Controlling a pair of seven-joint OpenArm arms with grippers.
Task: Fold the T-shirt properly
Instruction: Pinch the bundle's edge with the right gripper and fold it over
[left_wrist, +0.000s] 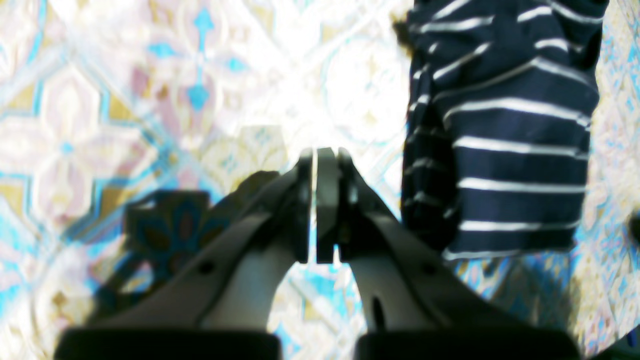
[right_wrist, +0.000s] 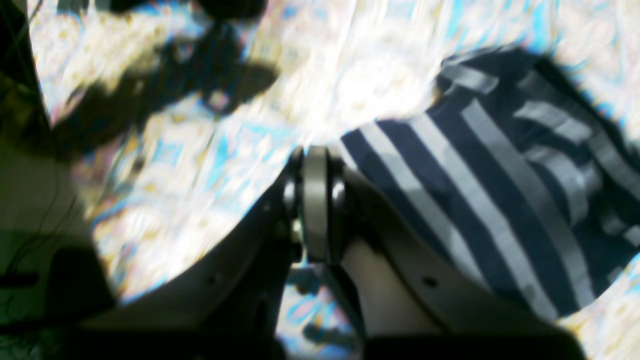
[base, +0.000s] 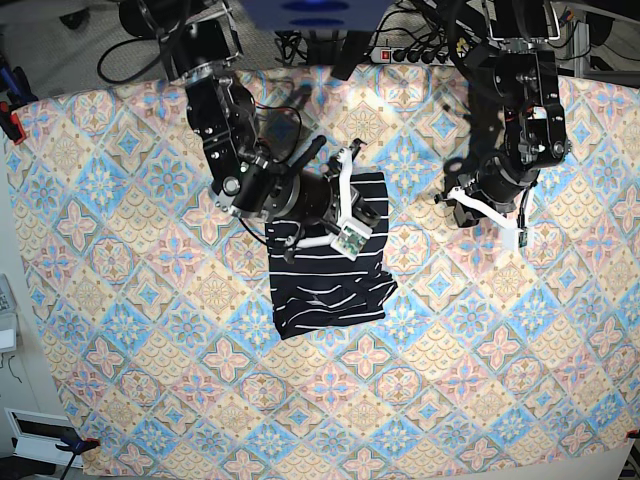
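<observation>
While its two fingers are pressed together with only a thin crack between them, the left gripper (left_wrist: 318, 200) holds nothing. It hangs over the bright patterned tablecloth (left_wrist: 150, 100), and its dark shadow falls on the cloth just beside it. In the left wrist view the T-shirt (left_wrist: 505, 130) lies off to the side of this gripper, not touching it. The shirt is dark blue with thin white stripes.

The right gripper (right_wrist: 315, 200) also has its fingers pressed flat together, and nothing is pinched between them. The picture from this wrist is blurry. The striped shirt sits right next to this gripper.

From the base view, the right gripper (base: 345, 195) is above the top edge of the T-shirt (base: 325, 265). The shirt lies near the middle of the counter (base: 500, 400), folded into a neat squarish shape with a small bump at one side. The left gripper (base: 490, 210) is well apart from the shirt, over bare tablecloth (base: 150, 330). The tablecloth has pink, blue and yellow diamond shapes all over. Black cables (base: 300, 45) and a power strip (base: 420, 55) lie past the far edge of the counter.
</observation>
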